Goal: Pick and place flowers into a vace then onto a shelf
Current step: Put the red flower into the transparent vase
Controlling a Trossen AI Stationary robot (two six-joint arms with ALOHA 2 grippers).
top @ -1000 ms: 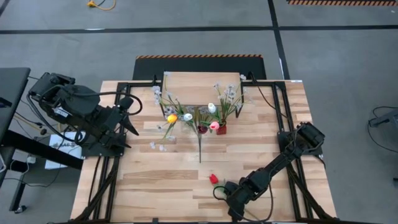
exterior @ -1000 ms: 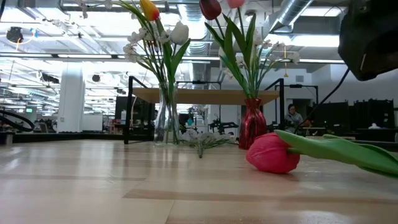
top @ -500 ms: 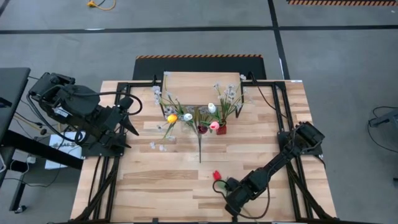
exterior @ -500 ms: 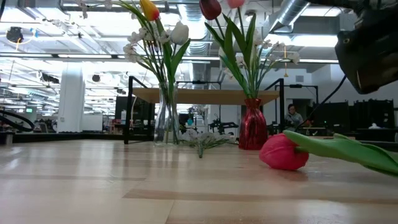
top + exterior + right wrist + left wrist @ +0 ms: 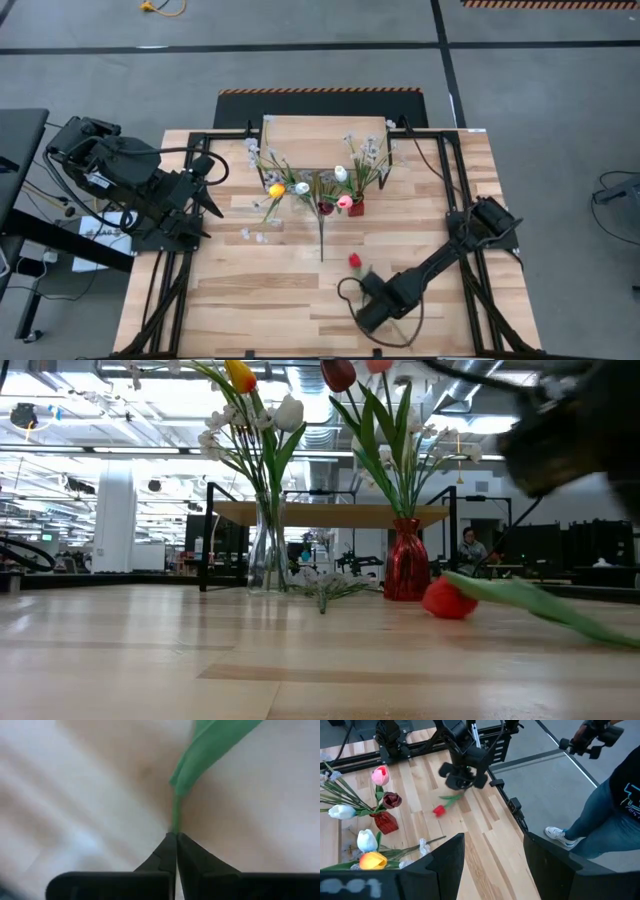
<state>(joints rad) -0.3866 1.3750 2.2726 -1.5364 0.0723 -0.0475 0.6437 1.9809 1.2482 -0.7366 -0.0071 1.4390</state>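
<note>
While the right gripper (image 5: 175, 836) pinches the green stem of the red tulip (image 5: 354, 261), fingers closed tight on it, the bloom lies on the table (image 5: 250, 300) nearer than the red vase (image 5: 356, 208). Beyond the vase stands the shelf (image 5: 325, 130). Left of it, the left gripper (image 5: 212, 185) waits half-open, empty.

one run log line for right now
right hand: shut on red tulip stem | tulip: near red vase | left hand: waiting at table's left
</note>
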